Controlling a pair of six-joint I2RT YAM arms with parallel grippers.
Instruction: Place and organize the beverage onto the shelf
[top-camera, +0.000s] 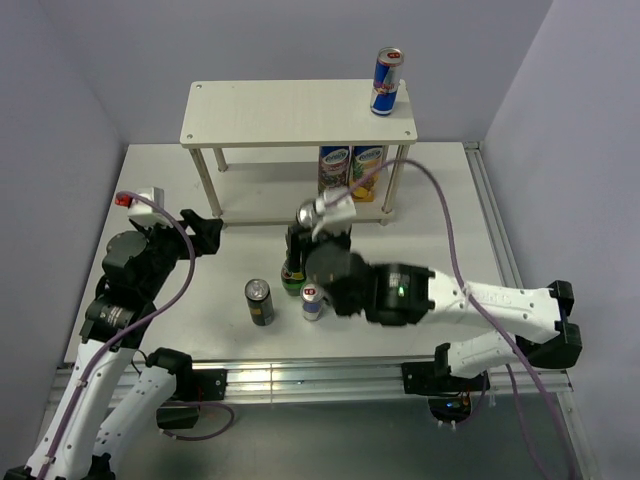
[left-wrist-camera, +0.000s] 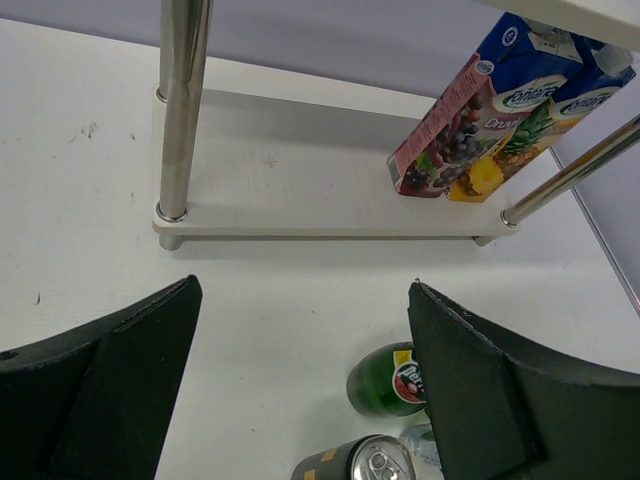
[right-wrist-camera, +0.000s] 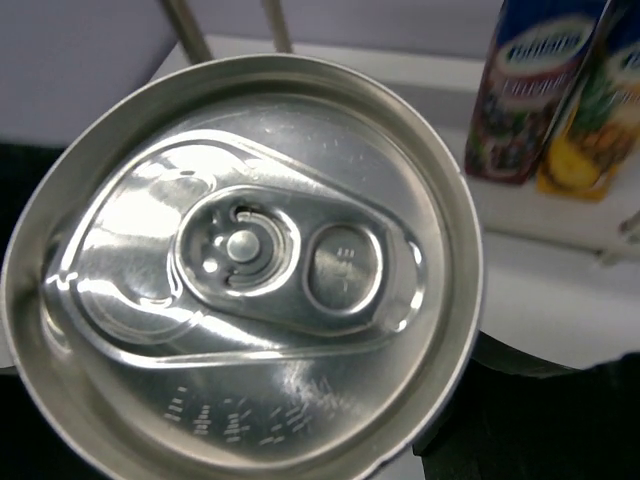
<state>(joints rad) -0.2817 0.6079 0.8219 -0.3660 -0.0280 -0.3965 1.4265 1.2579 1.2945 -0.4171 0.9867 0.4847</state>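
Jaws of the right gripper (top-camera: 322, 216) clamp a can (right-wrist-camera: 240, 260) mid-frame, arm stretched leftward. Left gripper (left-wrist-camera: 303, 292) gapes empty, arm folded.

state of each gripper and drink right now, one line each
left gripper: open, empty
right gripper: shut on held can
held can: tilted, tab sealed
blue-and-silver can: upright on shelf top
black can: upright on table
small blue can: upright on table
green bottle: upright on table
juice cartons: upright on lower shelf board
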